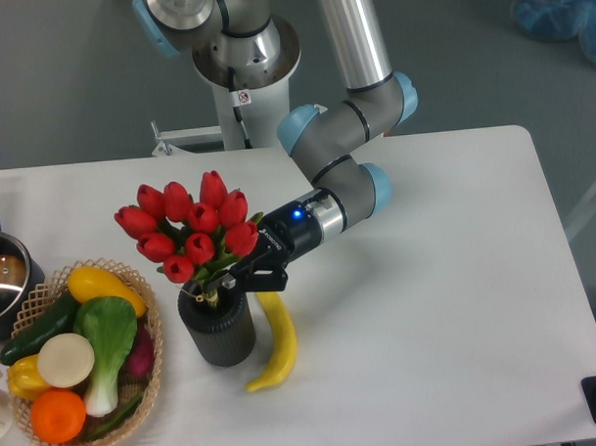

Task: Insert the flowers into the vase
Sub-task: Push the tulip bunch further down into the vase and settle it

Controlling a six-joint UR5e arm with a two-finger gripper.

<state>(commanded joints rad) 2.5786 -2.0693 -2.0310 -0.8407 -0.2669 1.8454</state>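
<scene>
The flowers point(193, 231), a bunch of red tulip buds with green leaves, lean up and to the left out of the vase point(218, 331), with their stems going down into its mouth. That vase is a short dark ribbed cylinder standing on the white table. My gripper point(233, 275) comes in from the right, just above the vase's rim, and is shut on the flowers' stems below the buds. How deep the stems reach inside the vase is hidden.
A yellow banana point(275, 342) lies right beside the vase on its right. A wicker basket point(151, 360) of fruit and vegetables stands at the left. A metal pot point(1, 282) with a blue handle sits at the far left edge.
</scene>
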